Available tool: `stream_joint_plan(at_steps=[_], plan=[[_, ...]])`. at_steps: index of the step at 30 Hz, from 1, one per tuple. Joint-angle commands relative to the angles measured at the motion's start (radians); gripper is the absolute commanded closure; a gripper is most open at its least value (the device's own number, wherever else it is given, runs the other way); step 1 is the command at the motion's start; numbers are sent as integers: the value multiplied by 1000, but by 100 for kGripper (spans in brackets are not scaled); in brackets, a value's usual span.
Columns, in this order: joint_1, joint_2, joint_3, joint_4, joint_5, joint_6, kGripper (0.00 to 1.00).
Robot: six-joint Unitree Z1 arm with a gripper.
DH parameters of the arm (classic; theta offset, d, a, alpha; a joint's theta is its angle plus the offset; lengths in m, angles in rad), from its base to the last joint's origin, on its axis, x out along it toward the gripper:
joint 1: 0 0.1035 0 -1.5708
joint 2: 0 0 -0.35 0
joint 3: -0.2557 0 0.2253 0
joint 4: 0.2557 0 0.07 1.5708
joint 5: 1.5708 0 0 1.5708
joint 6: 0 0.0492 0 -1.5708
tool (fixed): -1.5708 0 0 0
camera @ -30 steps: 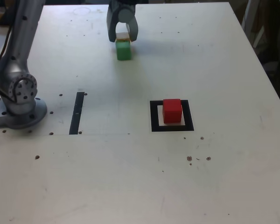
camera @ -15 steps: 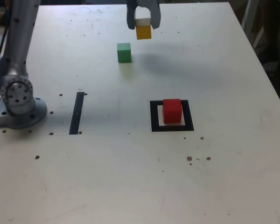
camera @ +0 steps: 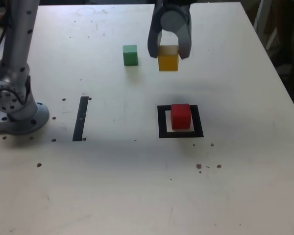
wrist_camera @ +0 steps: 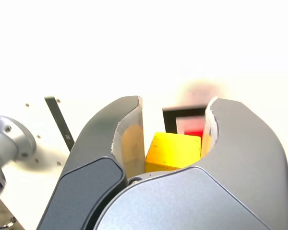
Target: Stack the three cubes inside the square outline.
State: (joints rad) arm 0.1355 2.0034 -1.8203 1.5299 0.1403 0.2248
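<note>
Three cubes share a wide pale table (camera: 137, 186) with bare room all round. The red cube (camera: 181, 116) sits inside the square outline (camera: 161, 122); the green cube (camera: 130, 55) stands apart, nearer the far edge. A thin black strip (camera: 80, 118) lies near the arm's base (camera: 19, 117). Between green and red, the gripper (camera: 168, 53) hangs above the table, jaws closed on the yellow cube (camera: 168, 59).

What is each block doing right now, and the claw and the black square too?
Yellow block: held in the air by the claw, off the table.
Red block: sitting inside the black square, nothing on top.
Green block: alone on the table, outside the square.
Claw: shut on the yellow block.
Black square: flat on the table, holding only the red block.
</note>
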Motion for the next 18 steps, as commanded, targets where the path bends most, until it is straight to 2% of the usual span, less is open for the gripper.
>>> stream_joint_plan(at_steps=[1, 8, 18], plan=[[-29, -9, 13, 2, -6, -27, 68], [-119, 16, 43, -19, -18, -107, 68], [-138, 70, 42, -62, -43, -124, 68]])
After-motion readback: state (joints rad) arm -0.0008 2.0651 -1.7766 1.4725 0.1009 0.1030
